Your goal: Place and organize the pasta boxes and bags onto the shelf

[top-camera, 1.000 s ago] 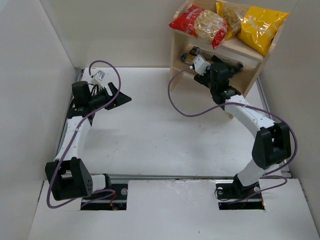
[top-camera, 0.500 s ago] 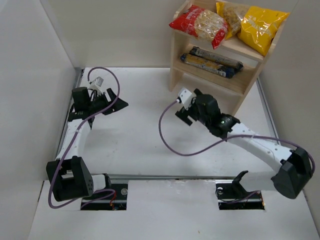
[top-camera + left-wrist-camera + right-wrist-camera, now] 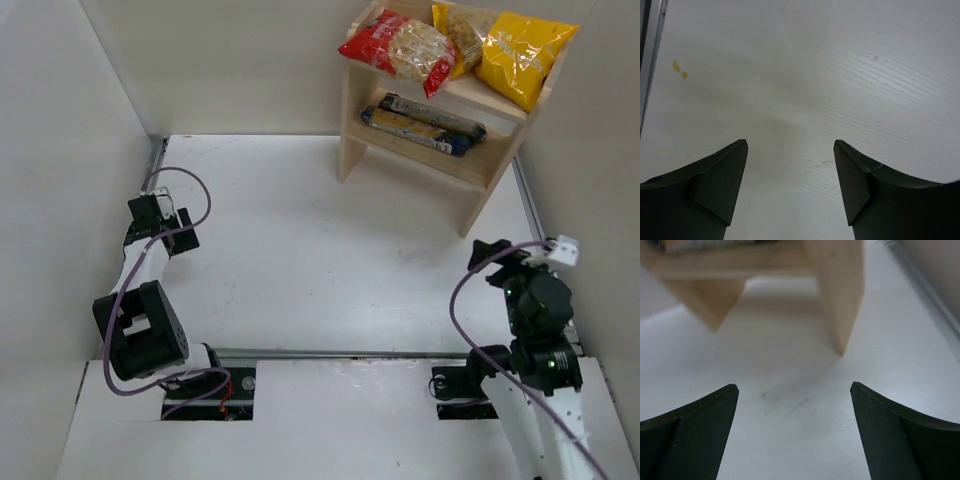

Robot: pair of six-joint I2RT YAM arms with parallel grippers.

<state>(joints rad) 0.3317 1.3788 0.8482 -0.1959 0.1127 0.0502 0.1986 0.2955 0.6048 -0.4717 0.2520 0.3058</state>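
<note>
White-painted tabletop (image 3: 300, 250), near edge: both arms are folded close to their bases.

Left gripper (image 3: 790, 145): dark jaws apart, nothing between them. It hangs over bare table by the left wall. Two small yellowish specks (image 3: 679, 70) mark the surface ahead of it.

Right gripper (image 3: 794, 386): jaws spread wide, nothing between them. It sits at the near right and faces the shelf's legs, well apart from them.

A purple cable (image 3: 465, 300) loops beside the right arm.

Far right corner: small two-tier shelf of pale unfinished wood (image 3: 350, 110), upright.

- Lower tier: two long slim dark-blue spaghetti packs with clear middles, lying flat side by side lengthwise, the front pack (image 3: 412, 130) and the rear pack (image 3: 432, 113) touching or nearly so.
- Upper tier: red bag with clear window (image 3: 395, 45) at the left end, overhanging the front edge; crinkly yellow bag (image 3: 522, 52) at the right end, tilted forward. Between them, a yellow-topped pack showing pale pasta (image 3: 463, 35); whether it is separate from the yellow bag cannot be told.

All packs are on the shelf.
</note>
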